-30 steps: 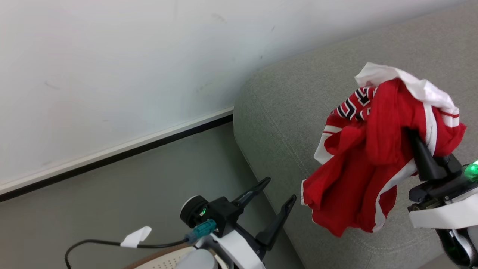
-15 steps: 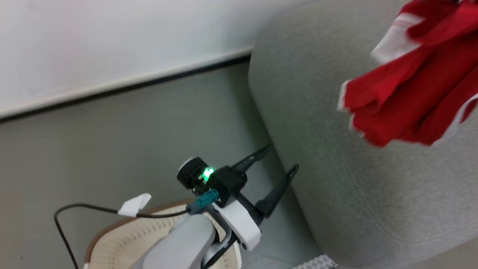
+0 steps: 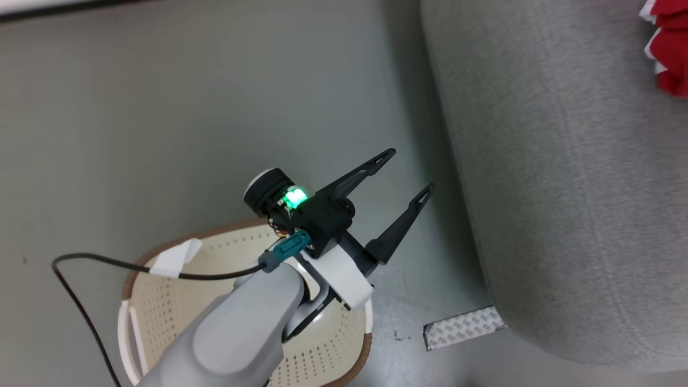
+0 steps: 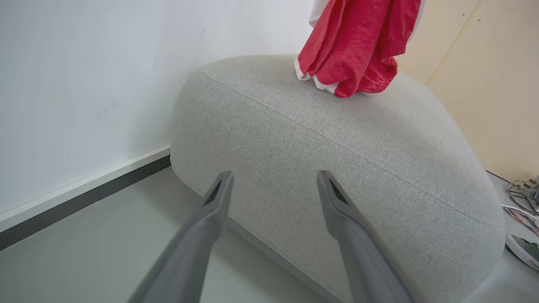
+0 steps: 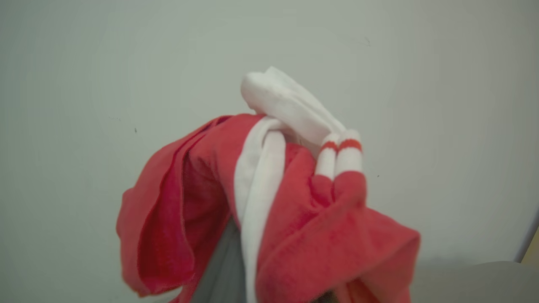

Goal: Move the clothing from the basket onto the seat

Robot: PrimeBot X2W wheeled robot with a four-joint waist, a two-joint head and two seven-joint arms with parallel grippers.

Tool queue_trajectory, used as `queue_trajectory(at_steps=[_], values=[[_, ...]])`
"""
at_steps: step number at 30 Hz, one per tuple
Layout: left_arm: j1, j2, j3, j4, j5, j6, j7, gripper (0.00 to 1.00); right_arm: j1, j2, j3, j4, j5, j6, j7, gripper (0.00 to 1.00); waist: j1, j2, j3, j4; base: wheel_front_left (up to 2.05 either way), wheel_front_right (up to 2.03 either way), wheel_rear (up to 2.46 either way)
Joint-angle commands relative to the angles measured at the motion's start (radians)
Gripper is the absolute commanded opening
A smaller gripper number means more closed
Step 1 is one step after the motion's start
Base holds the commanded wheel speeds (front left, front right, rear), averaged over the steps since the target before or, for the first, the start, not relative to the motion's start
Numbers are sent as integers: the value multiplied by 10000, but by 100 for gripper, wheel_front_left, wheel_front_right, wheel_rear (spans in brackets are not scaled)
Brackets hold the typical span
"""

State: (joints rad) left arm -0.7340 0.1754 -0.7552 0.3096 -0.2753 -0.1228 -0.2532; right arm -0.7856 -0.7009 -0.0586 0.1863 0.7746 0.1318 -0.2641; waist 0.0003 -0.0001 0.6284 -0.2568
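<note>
The clothing (image 5: 294, 202), red with white trim, is bunched right in front of the right wrist camera and covers my right gripper's fingers, which are shut on it. In the left wrist view the clothing (image 4: 358, 46) hangs with its lower hem above the top of the grey seat (image 4: 337, 139). The head view catches a corner of the clothing (image 3: 669, 59) over the seat (image 3: 564, 188). My left gripper (image 3: 413, 170) is open and holds nothing, above the floor between the basket (image 3: 161, 317) and the seat. The basket's visible inside holds no garment. The left gripper (image 4: 274, 179) points at the seat's side.
A black cable with a white tag (image 3: 174, 257) runs from my left wrist over the basket. A patterned metal strip (image 3: 465, 328) lies on the floor by the seat's corner. The wall's dark baseboard (image 4: 84, 189) runs behind. A shoe (image 4: 524, 248) and loose wires sit past the seat.
The head camera has tilted down, so the basket now shows largely and the clothing has slid to the picture's top right corner. My left gripper stays open.
</note>
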Motion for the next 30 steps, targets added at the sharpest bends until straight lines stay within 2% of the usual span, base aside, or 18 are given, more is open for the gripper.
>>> queue_trajectory(at_steps=[1, 6, 14, 19, 25, 26, 27, 28, 29, 30], values=[[-142, 87, -5, -46, 64, 13, -18, 100, -182, -160, -77, 196, 29, -22, 1, 0, -3, 1, 678, 332, 0, 0, 0], [-287, 73, -18, 14, 138, 30, -49, 100, 60, -164, 345, 1048, 132, -22, 1, 0, -3, 1, 1010, 446, 0, 0, 0], [-365, -36, 45, 202, 2, 36, -116, 100, 162, -266, 2046, 3191, 609, -22, 35, 0, -3, 1, 1003, 506, 0, 0, 0], [-258, -81, 137, 245, -81, 64, -116, 100, -46, -552, 3332, 4189, 1567, -22, 1146, 0, -3, 1, 796, 560, 0, 0, 0], [-68, -106, 228, 217, -117, 64, -118, 100, -332, -921, 4332, 4558, 2518, -22, 1996, 0, -3, 1, 580, 600, 0, 0, 0], [-32, -109, 253, 216, -119, 63, -118, 100, -374, -976, 4460, 4587, 2597, -22, 2003, 11, -3, 1, 526, 601, 0, 0, 0], [13, -123, 267, 211, -123, 62, -119, 100, -408, -1031, 4592, 4628, 2675, -22, 2019, 33, -3, 1, 463, 604, 0, 0, 0], [51, -141, 278, 211, -127, 60, -119, 100, -449, -1069, 4718, 4669, 2740, -22, 2053, 49, -3, 1, 382, 603, 0, 0, 0], [97, -161, 306, 215, -140, 57, -118, 100, -495, -1099, 4844, 4712, 2802, -22, 2068, 83, -3, 1, 274, 599, 0, 0, 0], [147, -179, 328, 215, -154, 54, -119, 100, -528, -1120, 4971, 4748, 2892, -22, 2082, 100, -3, 1, 164, 592, 0, 0, 0]])
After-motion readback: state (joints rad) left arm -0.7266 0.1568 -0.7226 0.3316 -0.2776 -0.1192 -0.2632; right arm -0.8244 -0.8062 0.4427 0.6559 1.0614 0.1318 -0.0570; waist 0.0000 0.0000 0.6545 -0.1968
